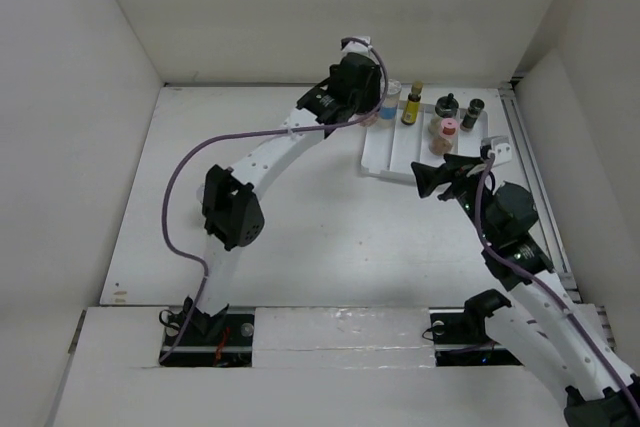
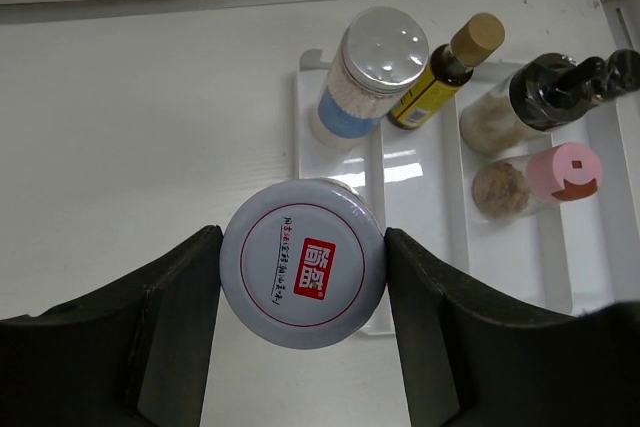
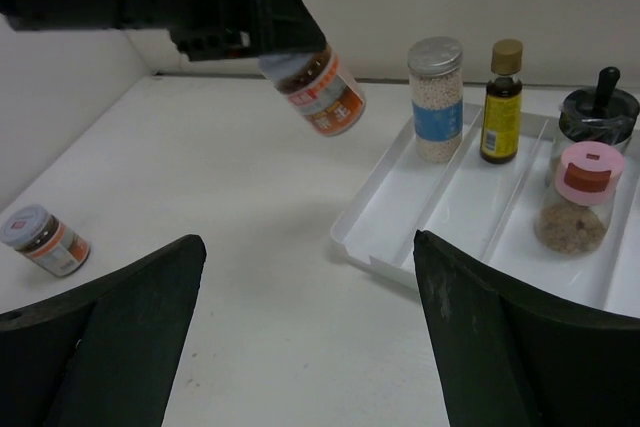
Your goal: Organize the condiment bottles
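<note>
Jar gripped by left arm at tray edge, right arm idle

Labels: held jar [image 3: 321, 90] has a pale lid with a red ring of tiny print and a red square with white Chinese characters. Its side label is orange and white with more characters, too small to read. Contents dark. A second jar has the same orange label and a grey lid and stands upright on the table [image 1: 300, 227], well apart from the tray. Blue-labelled jar [image 2: 363, 75] has a plain shiny lid and a plain blue band with no legible text. Amber bottle [image 2: 438, 84] has a yellow label with dark print, unreadable, and a tan cap. Pink-lidded jar [image 2: 541, 183] has a red mark on the lid, unreadable.

Arms: left arm is stretched forward and to the right, elbow up. Left gripper [image 2: 302, 242] is tilted well over by the tray's left edge, and its fingers [image 2: 185, 307] are clamped on the held jar's sides just under the lid. Jar is up off the table, tilted in the right wrist view; the lid overlaps the tray's left rim in the left wrist view. Right arm is bent, with the right gripper [image 3: 310, 242] high above the table near the tray's near side, fingers wide apart, nothing between them.

Containers: white divided tray [image 1: 385, 159] has long lanes. Blue-labelled jar, holding white granules, stands at the far end of the left lane, with the amber bottle in the next lane. A black-capped jar [image 2: 524, 105] with pale contents stands in a lane further right, with the pink-lidded jar, holding brown powder, just in front of it. Another black-capped jar [image 1: 473, 112] stands at the far right. All are upright.
</note>
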You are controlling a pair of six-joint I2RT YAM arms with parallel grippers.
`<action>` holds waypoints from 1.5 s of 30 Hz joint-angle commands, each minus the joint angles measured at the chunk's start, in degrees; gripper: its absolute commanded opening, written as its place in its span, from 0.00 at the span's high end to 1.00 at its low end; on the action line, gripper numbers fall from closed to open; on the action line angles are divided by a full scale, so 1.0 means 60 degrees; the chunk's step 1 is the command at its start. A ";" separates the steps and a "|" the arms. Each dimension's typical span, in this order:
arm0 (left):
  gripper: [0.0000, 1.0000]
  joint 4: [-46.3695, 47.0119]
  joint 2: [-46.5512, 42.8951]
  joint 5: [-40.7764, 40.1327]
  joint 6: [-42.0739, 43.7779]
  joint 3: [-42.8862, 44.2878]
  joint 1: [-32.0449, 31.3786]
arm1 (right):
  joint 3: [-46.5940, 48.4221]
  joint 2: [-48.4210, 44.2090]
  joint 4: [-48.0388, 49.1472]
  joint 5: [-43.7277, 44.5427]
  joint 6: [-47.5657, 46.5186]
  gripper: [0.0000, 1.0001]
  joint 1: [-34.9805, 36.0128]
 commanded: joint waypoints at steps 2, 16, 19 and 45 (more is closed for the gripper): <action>0.74 0.1207 0.0639 0.0677 0.0251 0.1601 -0.0173 | -0.0089 -0.0518 0.0014 0.0085 0.0075 0.09 -0.0260; 0.70 0.2862 0.2677 0.0856 0.1041 0.2702 -0.0173 | -0.0089 -0.0358 0.0014 -0.0105 0.0163 0.09 -0.0348; 0.70 0.3113 0.2941 0.0506 0.1407 0.2702 -0.0261 | -0.0089 -0.0358 0.0014 -0.0192 0.0163 0.10 -0.0348; 0.41 0.3596 0.3732 0.0679 0.2024 0.2088 -0.0261 | -0.0089 0.0008 0.0102 -0.0193 0.0163 0.10 -0.0348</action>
